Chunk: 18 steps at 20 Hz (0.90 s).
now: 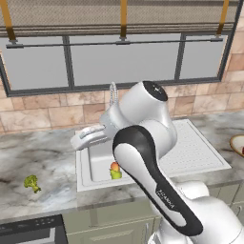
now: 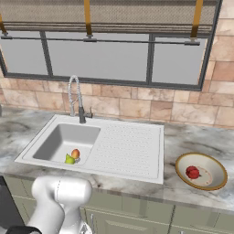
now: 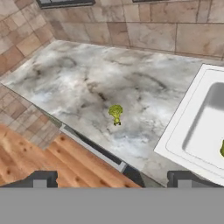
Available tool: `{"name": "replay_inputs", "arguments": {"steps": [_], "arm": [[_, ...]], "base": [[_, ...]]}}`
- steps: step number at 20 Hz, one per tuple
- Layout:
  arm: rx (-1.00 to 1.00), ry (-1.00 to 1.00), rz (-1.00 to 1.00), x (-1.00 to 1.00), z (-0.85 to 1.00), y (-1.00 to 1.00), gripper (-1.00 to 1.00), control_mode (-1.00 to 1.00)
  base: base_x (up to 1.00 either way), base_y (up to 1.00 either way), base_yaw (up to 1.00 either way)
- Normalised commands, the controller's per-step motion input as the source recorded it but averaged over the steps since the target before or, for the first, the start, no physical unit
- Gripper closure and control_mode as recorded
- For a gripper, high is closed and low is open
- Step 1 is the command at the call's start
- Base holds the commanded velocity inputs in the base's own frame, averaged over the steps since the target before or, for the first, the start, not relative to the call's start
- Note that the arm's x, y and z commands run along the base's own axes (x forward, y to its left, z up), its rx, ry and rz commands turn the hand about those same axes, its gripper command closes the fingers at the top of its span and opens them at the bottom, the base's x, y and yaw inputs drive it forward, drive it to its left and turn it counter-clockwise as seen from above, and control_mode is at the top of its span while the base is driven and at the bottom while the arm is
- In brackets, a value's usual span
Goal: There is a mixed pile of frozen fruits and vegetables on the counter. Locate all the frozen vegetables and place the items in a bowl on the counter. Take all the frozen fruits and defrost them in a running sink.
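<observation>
Evenly and softly lit throughout, with no single strong source. Flat, rendered look; pale grey window panes [image 2: 96, 57] without glare. Only faint, diffuse shading under the broccoli [image 3: 115, 113] on the marble surface [image 3: 87, 87] and inside the sink basin [image 2: 64, 141]. Mild glossy highlight along the white arm [image 1: 143, 124] and on the chrome faucet [image 2: 75, 98]. Slightly soft, low-resolution textures on the wall tiles and wood floor [image 3: 39, 162]. No motion blur, no visible bending at the edges.

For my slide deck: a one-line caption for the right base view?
Two fruits sit in the sink; a red piece lies in the bowl on the counter.
</observation>
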Motion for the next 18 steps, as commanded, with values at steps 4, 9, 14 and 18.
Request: {"name": "replay_inputs", "arguments": {"steps": [4, 9, 14, 18], "arm": [[-0.13, -0.16, 0.08, -0.02, -0.12, 0.27, -1.00, -1.00], [-0.13, -0.13, 0.07, 0.00, -0.16, 0.28, -1.00, -1.00], [-0.04, -0.03, 0.07, 0.01, -0.19, 0.23, -1.00, -1.00], [0.00, -0.01, 0.08, 0.07, -0.02, 0.14, -1.00, -1.00]], "base": [[0.00, 0.00, 0.00], [0.00, 0.00, 0.00], [0.00, 0.00, 0.00], [0.00, 0.00, 0.00]]}}
